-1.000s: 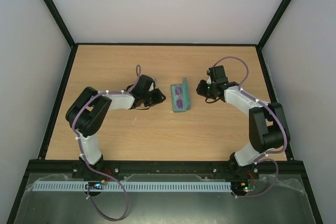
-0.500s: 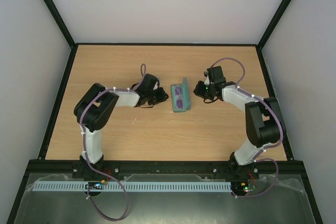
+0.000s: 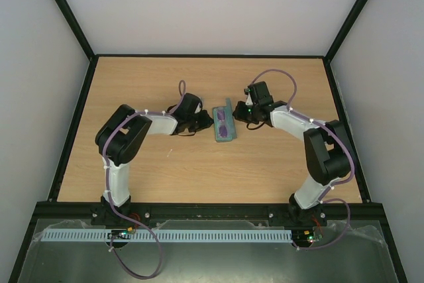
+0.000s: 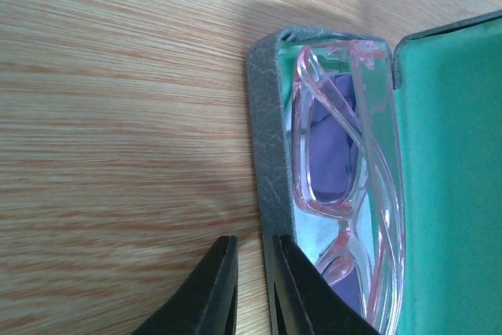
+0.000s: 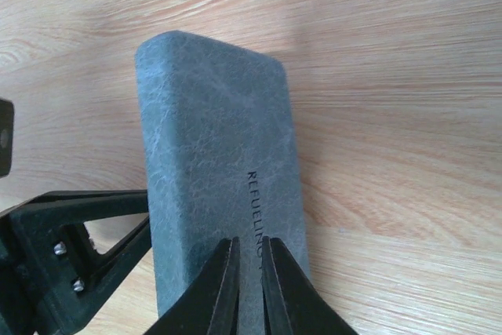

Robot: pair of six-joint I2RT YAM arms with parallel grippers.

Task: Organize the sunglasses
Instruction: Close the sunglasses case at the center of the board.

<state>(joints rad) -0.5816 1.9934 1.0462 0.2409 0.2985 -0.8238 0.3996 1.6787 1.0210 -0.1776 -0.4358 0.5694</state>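
Reaching in from the left, my left gripper [image 4: 251, 245], fingers drawn almost closed, touches the left wall of the grey case [image 4: 267, 131] mid-table [image 3: 199, 170]. I see the sunglasses [image 4: 329, 154] lying inside. Just beyond, my right gripper [image 5: 249, 245], likewise nearly closed, meets the half-raised lid [image 5: 212, 154].
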